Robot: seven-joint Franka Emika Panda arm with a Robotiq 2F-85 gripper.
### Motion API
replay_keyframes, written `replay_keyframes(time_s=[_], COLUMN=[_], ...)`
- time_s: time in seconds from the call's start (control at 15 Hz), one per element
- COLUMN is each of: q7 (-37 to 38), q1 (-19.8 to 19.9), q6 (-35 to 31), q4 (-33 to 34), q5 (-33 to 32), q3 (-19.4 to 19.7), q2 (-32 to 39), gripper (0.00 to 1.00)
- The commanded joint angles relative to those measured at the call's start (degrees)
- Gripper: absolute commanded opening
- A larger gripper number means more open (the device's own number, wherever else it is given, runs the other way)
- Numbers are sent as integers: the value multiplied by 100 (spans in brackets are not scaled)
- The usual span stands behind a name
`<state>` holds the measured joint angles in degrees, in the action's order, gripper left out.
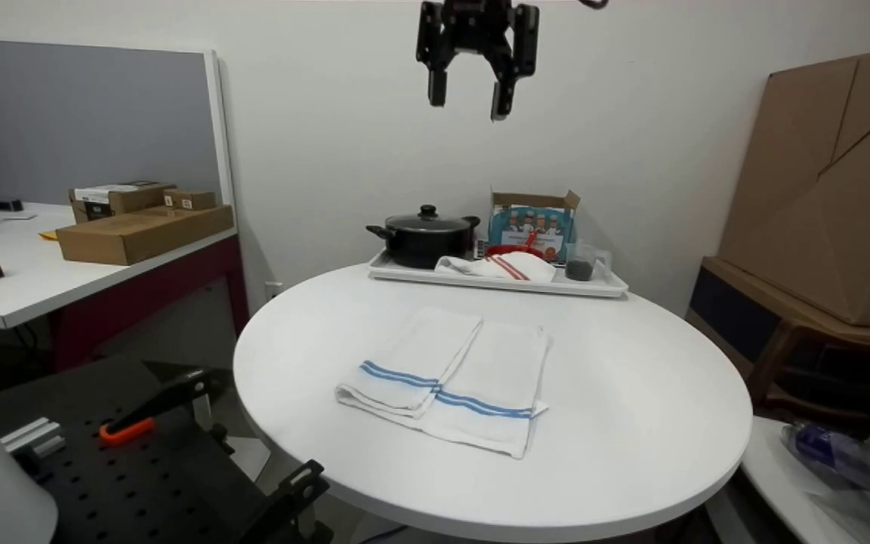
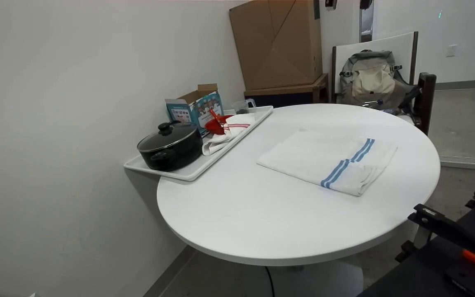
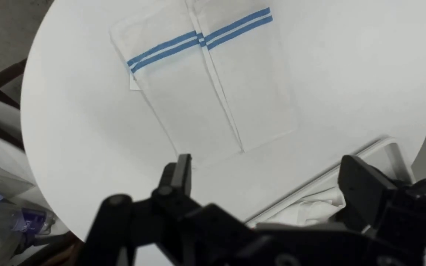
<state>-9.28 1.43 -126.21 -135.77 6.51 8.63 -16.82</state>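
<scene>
"White with blue stripes, the folded dish towel (image 1: 480,378) lies flat on the round table (image 1: 646,408) in an exterior view. And your gripper (image 1: 470,98)?"

"You have it hanging well above the tabletop, jaws spread wide with nothing between them. Beyond the dish towel you can see a tray (image 1: 420,275) bearing a black lidded pot (image 1: 427,238) and a red-striped towel (image 1: 518,266)."

"In an exterior view, you catch only the gripper's fingertips (image 2: 330,4), parted, at the top edge. A red bowl (image 2: 212,127) sits near the pot, and a grey backpack (image 2: 371,78) beyond the table."

"And the wrist view?"

"You look down past widely separated jaws, clear of the dish towel. Its small white tag (image 3: 134,83) pokes out by the stripes; a clear bottle (image 3: 17,221) shows past the table's edge."
</scene>
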Motion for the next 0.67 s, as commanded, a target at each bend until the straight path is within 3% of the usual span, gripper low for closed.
replay_keyframes(time_s=[0.0, 0.2, 0.6], q7=[-487, -432, -264], q1=[90, 276, 518], q6=[45, -257, -1607], q4=[740, 977, 809], q5=[348, 234, -225], q3=[197, 153, 60], q2=[1032, 1651, 2719], gripper=[100, 100, 100])
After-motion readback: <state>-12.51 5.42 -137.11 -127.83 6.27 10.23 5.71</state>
